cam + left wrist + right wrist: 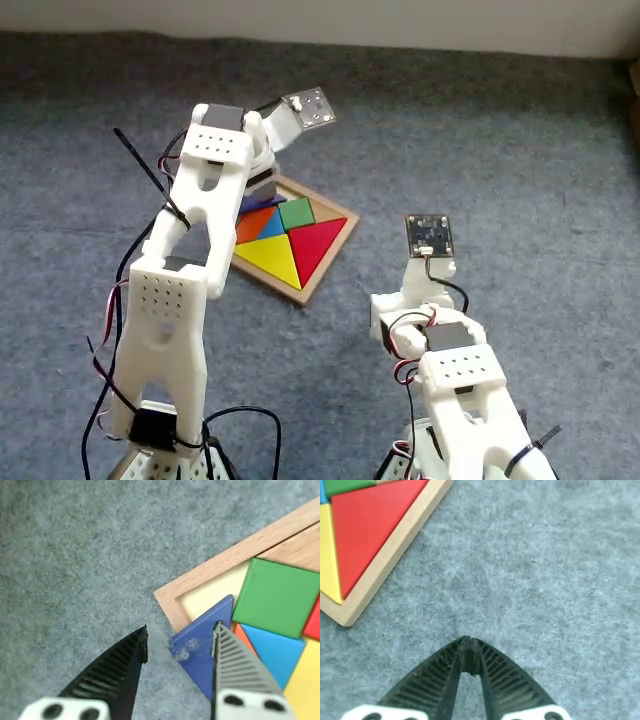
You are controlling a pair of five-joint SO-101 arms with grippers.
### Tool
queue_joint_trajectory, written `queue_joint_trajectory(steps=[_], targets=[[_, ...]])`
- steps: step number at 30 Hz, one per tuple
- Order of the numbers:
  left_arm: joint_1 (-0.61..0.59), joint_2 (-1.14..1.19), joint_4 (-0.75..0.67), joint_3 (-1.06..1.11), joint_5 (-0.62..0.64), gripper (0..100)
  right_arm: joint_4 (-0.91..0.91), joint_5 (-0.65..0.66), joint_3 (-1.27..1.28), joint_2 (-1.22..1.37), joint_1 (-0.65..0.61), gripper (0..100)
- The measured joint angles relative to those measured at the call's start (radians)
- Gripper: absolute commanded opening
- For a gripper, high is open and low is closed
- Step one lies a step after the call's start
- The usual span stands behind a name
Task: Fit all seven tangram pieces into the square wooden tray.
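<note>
The square wooden tray (325, 272) lies on the grey carpet, and the left arm (205, 200) hangs over its left corner. Inside it lie a red triangle (316, 245), a yellow triangle (268, 258), a green square (296, 212), a light blue triangle (275, 650) and an orange piece (244, 635). A dark blue triangle (200, 642) lies across the tray's rim (220, 562), one tip over the carpet and the rest over the tray. My left gripper (180, 632) is open astride that triangle's outer corner. My right gripper (466, 652) is shut over bare carpet, apart from the tray's corner (350, 614).
A bare patch of tray floor (210, 594) shows beside the green square (277, 597). The right arm (455, 375) stands at the front right. Open carpet (500, 150) stretches to the tray's right and behind it.
</note>
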Motion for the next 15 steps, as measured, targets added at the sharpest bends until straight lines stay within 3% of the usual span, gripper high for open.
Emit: queue_joint_trajectory(steps=[9,15], targets=[[0.061,0.009,-0.043,0.005,0.049,21,0.000,0.000,0.000,0.000,0.000,0.9],[0.061,0.005,0.003,-0.057,0.127,21,0.000,0.000,0.000,0.000,0.000,0.9]])
